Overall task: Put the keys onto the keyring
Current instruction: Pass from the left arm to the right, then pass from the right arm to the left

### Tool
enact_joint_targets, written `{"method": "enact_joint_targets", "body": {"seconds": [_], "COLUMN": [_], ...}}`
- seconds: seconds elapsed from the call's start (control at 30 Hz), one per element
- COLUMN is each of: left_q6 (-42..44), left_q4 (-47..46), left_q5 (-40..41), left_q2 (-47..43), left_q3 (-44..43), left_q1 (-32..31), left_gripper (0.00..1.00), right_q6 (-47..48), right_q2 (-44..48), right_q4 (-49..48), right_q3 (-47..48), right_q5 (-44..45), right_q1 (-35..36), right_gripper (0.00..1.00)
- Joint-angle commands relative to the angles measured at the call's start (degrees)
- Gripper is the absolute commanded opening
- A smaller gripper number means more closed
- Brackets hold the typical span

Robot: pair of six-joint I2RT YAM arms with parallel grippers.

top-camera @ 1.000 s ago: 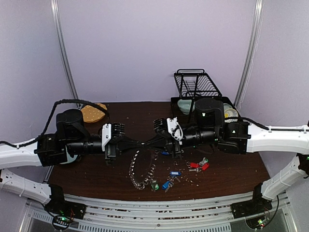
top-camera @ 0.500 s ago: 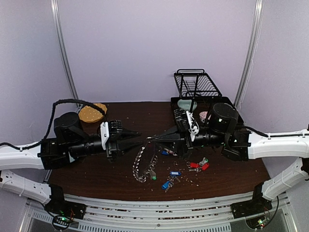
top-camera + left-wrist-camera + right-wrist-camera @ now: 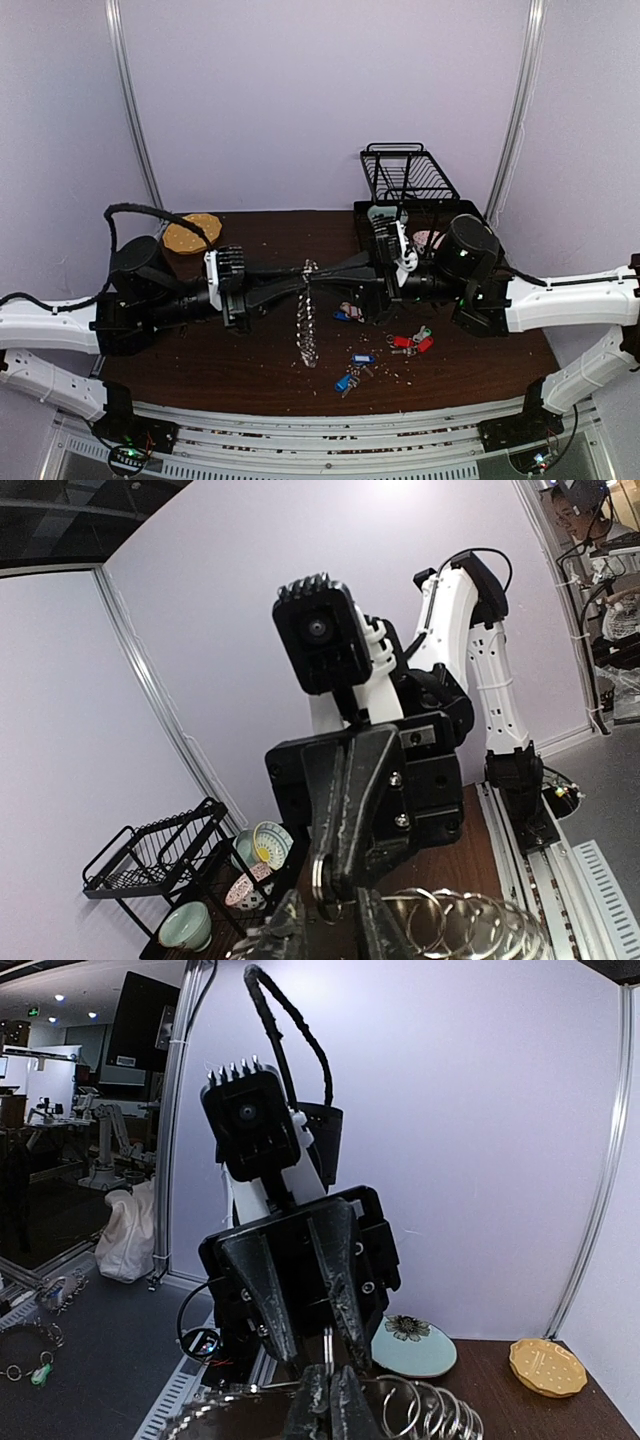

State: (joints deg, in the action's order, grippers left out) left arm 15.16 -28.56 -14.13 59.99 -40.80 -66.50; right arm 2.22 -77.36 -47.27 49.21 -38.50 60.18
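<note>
Silver steel links, that's the keyring (image 3: 307, 325). From the top view it hangs straight down from the spot where my two grippers meet nose to nose over the middle of the table (image 3: 200, 350). Can't tell if its low end touches the wood. My left gripper (image 3: 296, 275) comes in from the left and my right gripper (image 3: 322, 272) from the right, tips almost touching at the top ring. The keys (image 3: 362, 358) lie loose on the table, near and right of the chain: blue tags closest, red and green further right, and one more blue below my right gripper. Whether any key hangs on the chain is too small to tell.

Left wrist view: my left fingers (image 3: 285, 932) sit apart at the bottom edge, with one thin ring standing in the gap. The right gripper opposite is pinched onto that ring. The other rings fan off to the right.

Right wrist view: my right fingers (image 3: 312, 1400) are pressed together on a ring wire. The left gripper's fingers stand open on either side of it.

Handling-wise, I'd guess the chain is light but floppy and swingy, and that smooth wire is slippery. So I'd grab one single ring across its wire, not a bunch. Each split ring is probably springy and stiff to pry open. For the keys I'd go for the plastic tag, since it's thicker and less slick than the metal blade.
</note>
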Motion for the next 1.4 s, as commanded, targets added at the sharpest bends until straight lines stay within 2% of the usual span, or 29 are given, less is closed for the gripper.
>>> {"method": "enact_joint_targets", "body": {"seconds": [0.0,0.07,0.23,0.47,0.53,0.57,0.7,0.87,0.97,1.13,1.37], "left_q6": [0.02,0.4,2.5,5.41,6.52,7.0,8.26,11.46,11.96,12.66,12.96], "left_q4": [-3.95,-2.9,0.56,3.01,4.78,5.81,9.29,12.08,10.83,8.57,7.0], "left_q5": [-0.45,0.17,2.33,4.69,5.04,5.07,7.91,9.88,10.0,9.1,8.63], "left_q2": [1.25,1.11,0.19,-0.23,-0.84,-1.18,-1.87,-0.22,-0.04,-0.21,0.41], "left_q3": [-0.62,-0.61,-0.53,-0.74,-0.6,-0.6,-1.55,-2.86,-3.24,-3.29,-2.78], "left_q1": [-0.48,-0.52,-0.56,-0.58,-0.56,-0.56,-0.56,-0.69,-1.12,-2.23,-3.63], "left_gripper": [0.19,0.13,0.0,0.0,0.25,0.3,0.28,0.27,0.22,0.26,0.22], "right_q6": [6.58,11.66,17.77,27.31,31.94,34.54,44.96,47.34,49.79,52.41,52.47], "right_q2": [0.95,1.95,4.58,5.65,6.13,6.24,5.13,5.64,5.39,5.03,4.62], "right_q4": [2.21,8.13,14.52,28.41,33.65,36.67,48.89,48.44,48.97,48.98,47.86], "right_q3": [1.49,2.96,3.92,8.41,10.31,11.52,17.48,18.51,18.56,18.88,18.97], "right_q5": [5.15,7.26,10.59,14.39,18.03,20.22,29.52,29.7,32.55,35.58,36.4], "right_q1": [1.93,3.06,3.94,5.13,6.37,7.13,9.95,11.04,11.9,13.24,13.64], "right_gripper": [0.0,0.0,0.0,0.0,0.0,0.0,0.0,0.0,0.0,0.0,0.0]}}
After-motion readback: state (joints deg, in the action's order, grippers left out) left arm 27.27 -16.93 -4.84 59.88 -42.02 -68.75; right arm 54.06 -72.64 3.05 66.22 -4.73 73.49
